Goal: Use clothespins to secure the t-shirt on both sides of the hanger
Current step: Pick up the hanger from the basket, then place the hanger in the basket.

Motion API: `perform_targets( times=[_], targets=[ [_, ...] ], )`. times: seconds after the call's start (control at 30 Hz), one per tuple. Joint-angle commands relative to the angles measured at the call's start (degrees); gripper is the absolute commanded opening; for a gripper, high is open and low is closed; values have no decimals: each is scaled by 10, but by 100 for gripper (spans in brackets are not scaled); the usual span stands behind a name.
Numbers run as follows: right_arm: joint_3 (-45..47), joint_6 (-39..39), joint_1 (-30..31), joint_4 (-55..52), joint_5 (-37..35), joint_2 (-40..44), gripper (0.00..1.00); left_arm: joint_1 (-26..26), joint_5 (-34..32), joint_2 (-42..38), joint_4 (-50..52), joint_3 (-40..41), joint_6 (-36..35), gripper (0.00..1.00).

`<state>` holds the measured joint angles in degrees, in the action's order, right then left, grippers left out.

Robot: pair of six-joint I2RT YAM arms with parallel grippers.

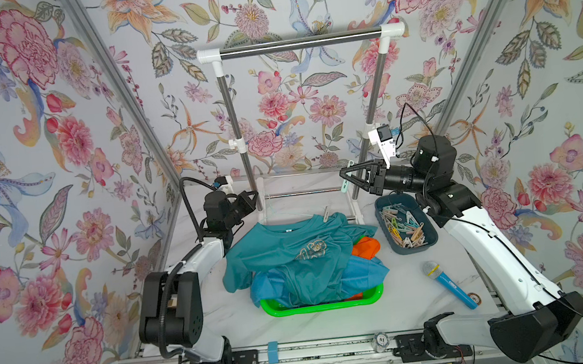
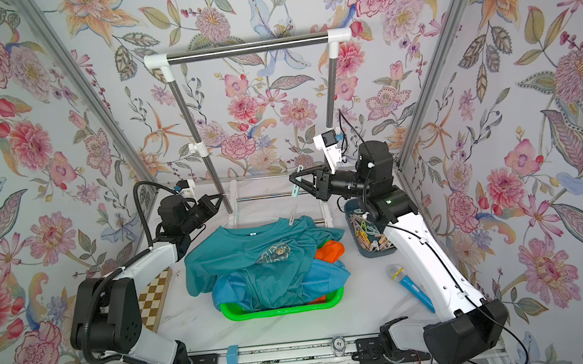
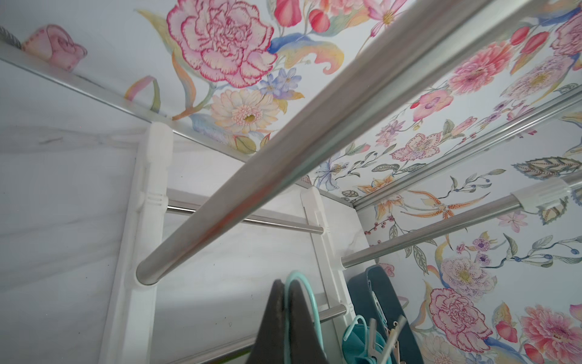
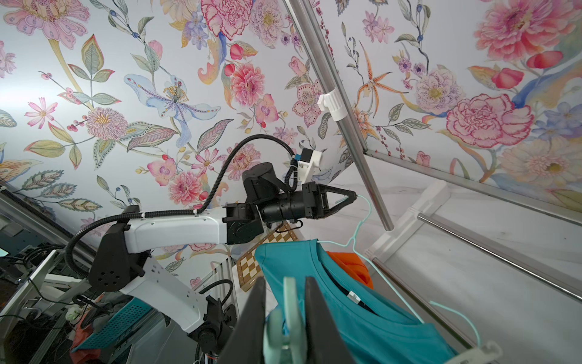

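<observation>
Most of the clothespins [image 1: 405,228] lie heaped in a dark blue tray [image 1: 433,236] on the table below the right arm's wrist. A pale clothespin [image 1: 326,213] is clipped to the shoulder of the teal t-shirt [image 1: 282,249] on the side nearer that arm. The t-shirt hangs on a thin mint wire hanger [image 4: 362,217], and its body is draped over a pile of blue and orange clothes in a green basket [image 1: 324,305]. Both top views show this layout, but the hanger wire is barely visible in them. The right wrist view shows it clearly, running from the collar up to its hook. The left wrist view shows the hook [image 3: 296,272] pinched between dark fingers, in front of the silver bars of the clothes rack [image 1: 300,41]. A chessboard [image 2: 155,294] beside the left arm appears in a top view and in the right wrist view. A blue microphone [image 1: 447,282] lies near the right arm. The left gripper [image 1: 255,193] is closed tight on the hanger hook, beside the rack's upright. The right gripper [image 1: 342,175] hangs above the table near the other upright, its jaws narrow and clamped on a mint clothespin [image 4: 289,302] that sticks out between the fingers.
</observation>
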<state>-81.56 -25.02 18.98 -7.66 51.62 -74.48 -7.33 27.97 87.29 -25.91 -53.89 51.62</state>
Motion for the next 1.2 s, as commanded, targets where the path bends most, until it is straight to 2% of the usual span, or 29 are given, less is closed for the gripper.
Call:
perform_targets(
  times=[0.0,0.27,0.47,0.63,0.77,1.0,1.17],
  targets=[
    [3,-9,2,21,9,-1,15,-9,-67,-55,33,-15,-48,0],
    [3,-8,6,19,11,8,15,-100,-224,-173,55,-53,-160,0],
    [-14,24,36,-17,-31,9,15,-161,-278,-200,59,-109,-211,0],
    [-66,94,111,-95,-124,-6,15,-197,-293,-201,59,-140,-226,0],
    [-109,140,193,-149,-237,-24,14,-231,-327,-203,58,-153,-245,1],
    [-98,150,328,-109,-457,-32,12,-297,-384,-180,68,-219,-304,2],
    [-63,152,378,-43,-571,-12,11,-352,-450,-153,98,-285,-363,2]
  ],
)
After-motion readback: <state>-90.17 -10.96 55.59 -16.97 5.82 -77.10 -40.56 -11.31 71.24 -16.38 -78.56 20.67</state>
